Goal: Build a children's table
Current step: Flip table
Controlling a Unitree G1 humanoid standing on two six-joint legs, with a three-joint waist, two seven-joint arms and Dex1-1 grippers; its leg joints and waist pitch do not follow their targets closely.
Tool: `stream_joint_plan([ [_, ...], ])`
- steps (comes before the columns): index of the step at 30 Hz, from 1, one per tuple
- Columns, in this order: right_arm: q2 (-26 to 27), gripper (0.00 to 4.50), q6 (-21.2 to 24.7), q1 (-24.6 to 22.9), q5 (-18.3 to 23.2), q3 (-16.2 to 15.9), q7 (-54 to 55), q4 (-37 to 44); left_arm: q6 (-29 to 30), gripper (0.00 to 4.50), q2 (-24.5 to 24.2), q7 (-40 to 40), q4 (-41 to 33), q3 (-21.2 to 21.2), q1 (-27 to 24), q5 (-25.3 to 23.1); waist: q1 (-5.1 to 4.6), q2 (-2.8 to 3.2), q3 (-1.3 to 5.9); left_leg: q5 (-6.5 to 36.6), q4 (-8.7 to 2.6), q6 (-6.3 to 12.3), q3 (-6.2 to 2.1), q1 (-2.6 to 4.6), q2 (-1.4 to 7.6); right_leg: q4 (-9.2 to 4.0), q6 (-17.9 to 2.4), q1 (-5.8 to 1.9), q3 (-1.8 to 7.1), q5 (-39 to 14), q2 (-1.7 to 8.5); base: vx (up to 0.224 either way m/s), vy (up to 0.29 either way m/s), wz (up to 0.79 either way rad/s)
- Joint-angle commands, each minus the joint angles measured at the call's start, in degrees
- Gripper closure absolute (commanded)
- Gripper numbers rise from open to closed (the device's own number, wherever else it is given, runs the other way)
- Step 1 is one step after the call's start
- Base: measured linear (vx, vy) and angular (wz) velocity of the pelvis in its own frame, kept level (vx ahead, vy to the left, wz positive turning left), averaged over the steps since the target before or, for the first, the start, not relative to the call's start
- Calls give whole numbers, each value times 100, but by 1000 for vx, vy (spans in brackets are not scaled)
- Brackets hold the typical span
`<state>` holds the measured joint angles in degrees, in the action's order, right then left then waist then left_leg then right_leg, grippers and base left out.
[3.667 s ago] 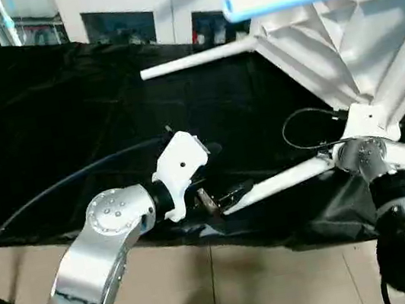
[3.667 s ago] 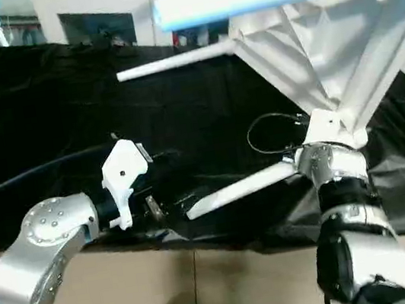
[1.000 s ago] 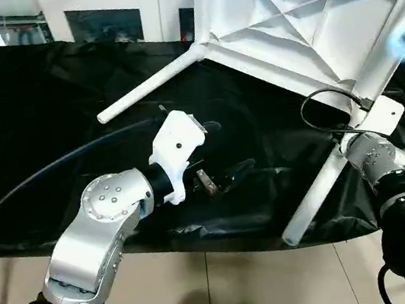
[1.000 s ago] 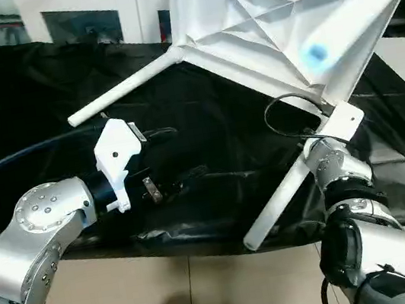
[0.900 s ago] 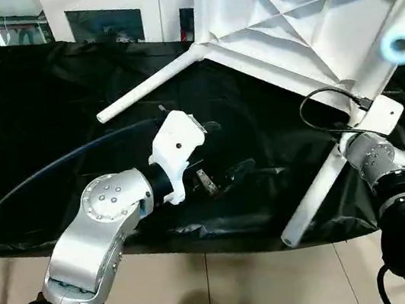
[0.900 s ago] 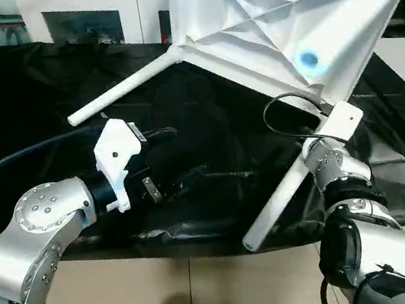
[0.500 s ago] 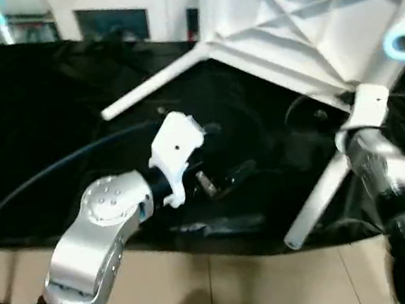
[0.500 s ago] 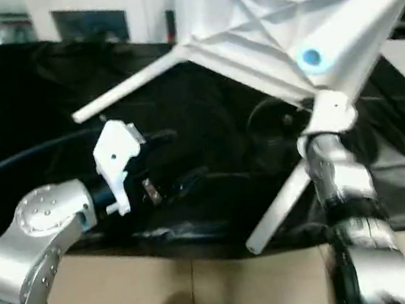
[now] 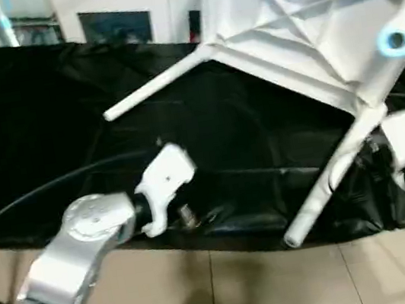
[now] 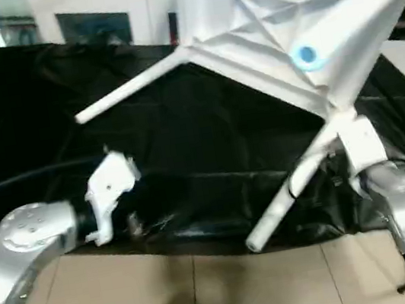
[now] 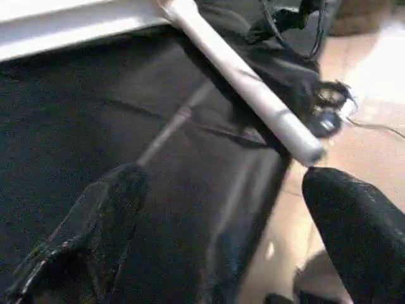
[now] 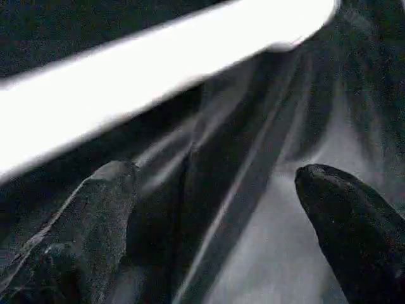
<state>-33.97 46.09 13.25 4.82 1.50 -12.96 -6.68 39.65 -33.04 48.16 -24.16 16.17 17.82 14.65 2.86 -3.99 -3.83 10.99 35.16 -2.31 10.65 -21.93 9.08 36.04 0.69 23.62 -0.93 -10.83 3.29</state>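
The children's table has its white ribbed tabletop (image 9: 302, 5) tilted up at the back right, underside toward me. One leg (image 9: 154, 86) points left over the black cloth. A second leg (image 9: 324, 190) slants down past the table's near edge, and a third (image 9: 399, 32) points at me. My left gripper (image 11: 224, 177) is open with nothing between its fingers, low over the cloth left of the slanting leg (image 11: 247, 82). My right gripper (image 12: 215, 172) is open too, just beside that leg (image 12: 158, 69) and apart from it.
A black cloth (image 9: 41, 108) covers the work table, bunched along the near edge. A white cabinet with glass doors (image 9: 126, 10) stands behind it. A black cable (image 9: 39, 189) runs along my left arm. Tiled floor (image 9: 231, 286) lies below the near edge.
My right gripper has come off the slanting leg and drawn back to the right. My left arm has pulled back toward the table's near edge. The table stays tilted.
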Motion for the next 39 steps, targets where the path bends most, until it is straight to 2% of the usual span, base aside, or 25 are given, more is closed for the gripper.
stream_joint_plan([
  [1, 151, 14, 316, -44, 102, -353, -120, 267, 119, 0, -118, 133, -231, 94, -29, 87, 27, 8, 329, 1523, -469, -233, -180, 99, 335, -516, -805, -203, 208, -1991, 406, 0, 0, 0],
  [3, 272, 14, 439, -25, 122, -479, -126, 329, 147, 0, -148, 147, -279, 105, -37, 98, 6, 24, 337, 1452, -472, -237, -184, 90, 347, -502, -857, -205, 215, -1876, 412, 0, 0, 0],
  [6, 529, 14, 675, 55, 44, -900, -206, 341, 196, 0, -126, 89, -357, 91, -45, 115, 3, 7, 328, 1367, -472, -279, -167, 114, 358, -479, -932, -188, 219, -1700, 399, 0, 0, 0],
  [8, 744, 14, 641, 132, -28, -1194, -310, 319, 215, 0, -128, 49, -386, 76, -42, 101, -10, 13, 326, 1515, -485, -374, -175, 115, 350, -487, -878, -186, 220, -1839, 404, 0, 0, 0],
  [10, 931, 14, 609, 201, -28, -1264, -309, 370, 232, 0, -141, 43, -411, 52, -45, 104, -51, -27, 323, 1687, -505, -448, -199, 102, 349, -498, -773, -189, 214, -2010, 408, 0, 0, 0],
  [12, 1140, 14, 545, 314, 8, -1307, -258, 447, 251, 0, -160, 11, -442, 40, -38, 114, -77, -27, 328, 1820, -507, -487, -210, 109, 345, -505, -725, -173, 215, -2136, 412, 0, 0, 0],
  [13, 1234, 14, 488, 380, 0, -1403, -258, 533, 260, 0, -180, -2, -468, 27, -40, 111, -88, -76, 333, 1858, -514, -497, -227, 92, 343, -498, -690, -186, 205, -2267, 423, 0, 0, 0],
  [15, 1333, 14, 498, 442, 40, -1498, -293, 676, 294, 0, -189, -20, -509, 4, -43, 124, -99, -71, 331, 1872, -521, -513, -235, 83, 347, -505, -644, -187, 205, -2351, 430, 0, 0, 0],
  [16, 1452, 14, 487, 520, 100, -1583, -365, 864, 337, 0, -203, -44, -564, -27, -51, 137, -105, -102, 336, 1908, -513, -506, -231, 98, 351, -515, -615, -166, 205, -2379, 425, 0, 0, 0],
  [18, 1554, 14, 459, 560, 151, -1549, -393, 910, 355, 0, -207, -59, -584, -49, -61, 148, -92, -85, 342, 1875, -498, -485, -221, 119, 350, -511, -628, -143, 223, -2329, 431, 0, 0, 0],
  [20, 1838, 14, 242, 637, 297, -1410, -429, 884, 363, 0, -209, -89, -597, -68, -73, 145, -60, -62, 340, 1895, -489, -488, -198, 162, 356, -508, -664, -94, 234, -2234, 412, 0, 0, 0],
  [21, 2111, 14, -231, 648, 461, -1287, -501, 814, 360, 0, -196, -113, -590, -60, -66, 133, -56, -44, 346, 1867, -512, -521, -206, 142, 362, -494, -700, -114, 227, -2122, 418, 0, 0, 0],
  [22, 2278, 14, -498, 637, 559, -1219, -556, 785, 359, 0, -194, -132, -592, -49, -65, 131, -54, -33, 353, 1867, -512, -545, -209, 142, 370, -485, -711, -110, 225, -2047, 420, 0, 0, 0],
  [24, 2483, 14, -815, 580, 661, -1106, -541, 764, 368, 0, -186, -160, -597, -21, -59, 123, -51, -35, 374, 1670, -521, -539, -202, 122, 369, -435, -783, -137, 220, -1607, 403, 0, 0, 0],
  [26, 2513, 14, -1114, 555, 614, -1011, -401, 799, 369, 0, -187, -180, -598, -4, -51, 101, -38, -42, 372, 1538, -516, -531, -174, 134, 362, -419, -811, -135, 220, -1358, 385, 0, 0, 0],
  [27, 2514, 14, -1307, 544, 641, -879, -364, 876, 379, 0, -195, -193, -607, -8, -52, 105, -17, -31, 369, 1505, -513, -536, -160, 148, 359, -416, -806, -134, 222, -1296, 378, 0, 0, 0],
  [29, 2508, 14, -1486, 527, 960, -334, -403, 1110, 392, 0, -210, -233, -609, -58, -62, 111, 26, -29, 362, 1523, -511, -515, -145, 152, 352, -421, -758, -146, 237, -1270, 377, 0, 0, 0],
  [30, 2519, 14, -1523, 520, 1036, -192, -428, 1160, 396, 0, -215, -246, -612, -72, -66, 116, 50, -34, 371, 1511, -505, -507, -147, 159, 356, -412, -733, -152, 236, -1259, 378, 0, 0, 0],
  [31, 2341, 6, -1871, 419, 903, -53, -390, 1193, 396, 0, -227, -250, -605, -72, -79, 113, 79, -8, 370, 1436, -510, -512, -144, 164, 357, -403, -716, -143, 230, -1177, 372, 0, 0, 0],
  [32, 2301, 6, -1950, 397, 864, -35, -379, 1195, 396, 0, -229, -250, -604, -70, -81, 113, 86, -19, 369, 1389, -515, -530, -146, 160, 352, -400, -702, -159, 216, -1143, 363, 0, 0, 0],
  [33, 2088, 6, -2435, 238, 689, 84, -376, 1143, 381, 0, -222, -260, -583, -42, -87, 99, 83, -30, 368, 1381, -513, -527, -141, 154, 345, -403, -694, -165, 217, -1135, 359, 0, 0, 0],
  [35, 1920, 6, -2873, 89, 527, 196, -377, 1044, 363, 0, -203, -279, -560, -3, -82, 81, 97, -44, 364, 1429, -498, -509, -135, 148, 335, -430, -659, -175, 225, -1240, 369, 0, 0, 0],
  [36, 1920, 6, -2873, 89, 527, 196, -377, 1044, 363, 0, -203, -279, -560, -3, -82, 81, 92, -53, 363, 1437, -502, -491, -141, 131, 329, -435, -660, -186, 223, -1296, 369, 0, 0, 0],
  [37, 1813, 6, -3301, 54, 366, 327, -178, 933, 356, 0, -173, -286, -540, 38, -47, 75, 79, -21, 375, 1441, -504, -459, -158, 111, 321, -431, -662, -207, 222, -1363, 376, 0, 0, 0],
  [39, 1743, 6, -3644, 89, 185, 536, 99, 831, 349, 0, -140, -301, -516, 79, -2, 82, 30, -36, 380, 1555, -501, -454, -170, 99, 322, -454, -636, -206, 211, -1623, 375, 0, 0, 0],
])
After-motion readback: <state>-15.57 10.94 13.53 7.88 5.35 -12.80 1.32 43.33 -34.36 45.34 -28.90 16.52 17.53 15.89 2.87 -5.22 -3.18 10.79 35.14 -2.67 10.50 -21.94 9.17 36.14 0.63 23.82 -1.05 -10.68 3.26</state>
